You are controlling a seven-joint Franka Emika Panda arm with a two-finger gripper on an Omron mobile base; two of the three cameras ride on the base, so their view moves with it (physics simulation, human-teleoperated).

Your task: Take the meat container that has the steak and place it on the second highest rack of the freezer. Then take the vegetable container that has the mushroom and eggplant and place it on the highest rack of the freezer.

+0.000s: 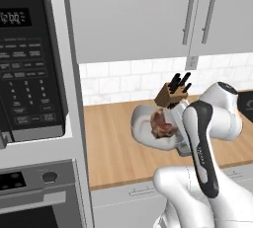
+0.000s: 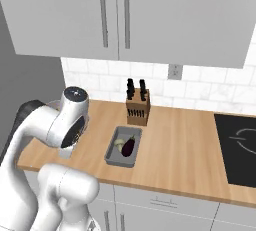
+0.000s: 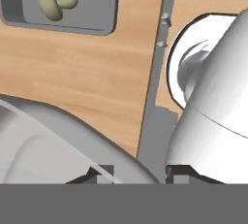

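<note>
Two containers show near the knife block [image 2: 137, 108]. Your light grey dish [image 1: 146, 132] hangs tilted just in front of that block, with the steak [image 1: 162, 124] lying in it. In the hand view, the dish's rim runs in between the finger tips of the end effector [image 3: 140, 172]. The jaws stand narrow and pinch that rim. The dark grey tray [image 2: 114, 159] rests flat on the wooden table [image 2: 190, 145], also in front of the block but nearer the table's edge. It holds the eggplant [image 2: 129, 146], with the pale mushroom [image 2: 119, 145] touching its side.
</note>
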